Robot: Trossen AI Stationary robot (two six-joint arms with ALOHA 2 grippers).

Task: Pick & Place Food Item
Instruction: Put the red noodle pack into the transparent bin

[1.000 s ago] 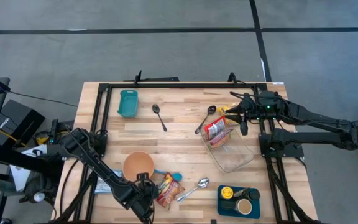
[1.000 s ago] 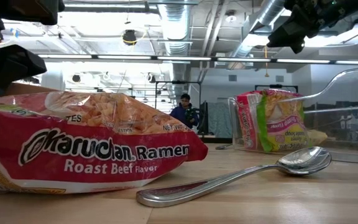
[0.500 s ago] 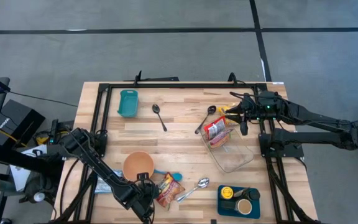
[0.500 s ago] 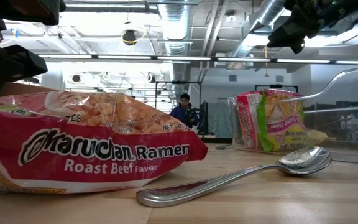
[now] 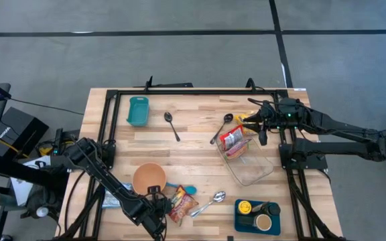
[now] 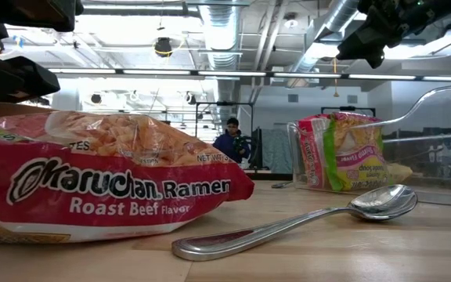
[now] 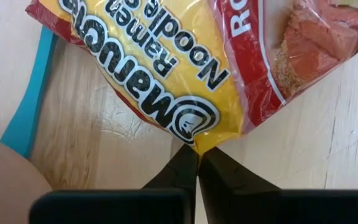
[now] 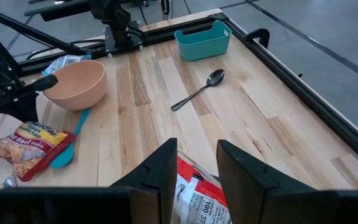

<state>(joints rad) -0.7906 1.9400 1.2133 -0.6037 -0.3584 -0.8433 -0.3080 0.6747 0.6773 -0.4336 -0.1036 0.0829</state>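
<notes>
The left gripper [image 7: 197, 163] is pinching one corner of the ramen packet [image 7: 185, 68], its two fingers pressed together on the yellow seam. The packet is lying flat on the table [image 5: 193, 137], stretching straight out ahead of those fingers, its long axis running slantwise away from the near edge. A peach bowl [image 5: 149, 177] and a turquoise spatula [image 7: 33, 99] are sitting just beside the gripper, and a spoon [image 6: 304, 219] is lying beyond the packet. The left arm is reaching low along the table's near edge. The right gripper [image 8: 194, 163] is hovering with fingers apart above a second noodle packet [image 5: 232, 140] in the clear container [image 5: 256, 171].
</notes>
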